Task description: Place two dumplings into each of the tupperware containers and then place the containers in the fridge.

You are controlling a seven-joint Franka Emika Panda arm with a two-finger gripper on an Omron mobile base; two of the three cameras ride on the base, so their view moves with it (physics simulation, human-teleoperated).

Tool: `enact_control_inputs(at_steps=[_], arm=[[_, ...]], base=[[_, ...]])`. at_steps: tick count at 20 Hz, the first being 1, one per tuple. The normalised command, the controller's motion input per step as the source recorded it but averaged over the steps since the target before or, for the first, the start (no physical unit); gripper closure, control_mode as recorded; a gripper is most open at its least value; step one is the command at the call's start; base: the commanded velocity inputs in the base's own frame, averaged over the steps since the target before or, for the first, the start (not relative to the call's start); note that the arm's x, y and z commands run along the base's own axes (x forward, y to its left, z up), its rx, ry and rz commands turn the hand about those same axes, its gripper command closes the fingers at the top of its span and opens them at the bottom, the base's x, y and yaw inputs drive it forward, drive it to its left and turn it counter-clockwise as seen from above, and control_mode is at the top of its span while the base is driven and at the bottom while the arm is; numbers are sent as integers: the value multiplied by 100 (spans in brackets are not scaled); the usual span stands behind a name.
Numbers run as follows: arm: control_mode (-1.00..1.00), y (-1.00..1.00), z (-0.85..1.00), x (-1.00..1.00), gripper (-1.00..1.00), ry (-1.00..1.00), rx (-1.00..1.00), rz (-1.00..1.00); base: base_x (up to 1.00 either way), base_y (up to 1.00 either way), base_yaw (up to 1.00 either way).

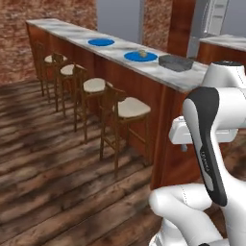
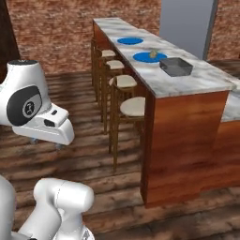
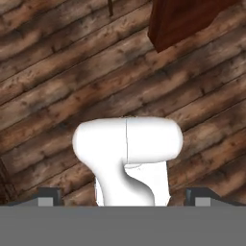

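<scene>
Two dumplings are sitting on the nearer blue plate midway along the marble desk, a dark tray lying just beside it toward the desk's near end, stools lining the front edge, while the gripper is hanging released over the wooden floor.

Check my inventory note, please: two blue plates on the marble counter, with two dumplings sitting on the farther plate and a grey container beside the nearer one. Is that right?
Not quite. The dumplings sit on the nearer blue plate, next to the grey container, not on the farther plate. The right base view shows this; the rest stands.
</scene>
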Motion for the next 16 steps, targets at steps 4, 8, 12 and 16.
enact_control_inputs(at_steps=[4,8,12,16], arm=[[100,0,0,0,-100,0,0,0],[100,0,0,0,-100,0,0,0],[100,0,0,0,-100,0,0,0],[100,0,0,0,-100,0,0,0]], base=[[99,100,-58],[90,96,-61],[72,92,-63],[38,83,-60]])
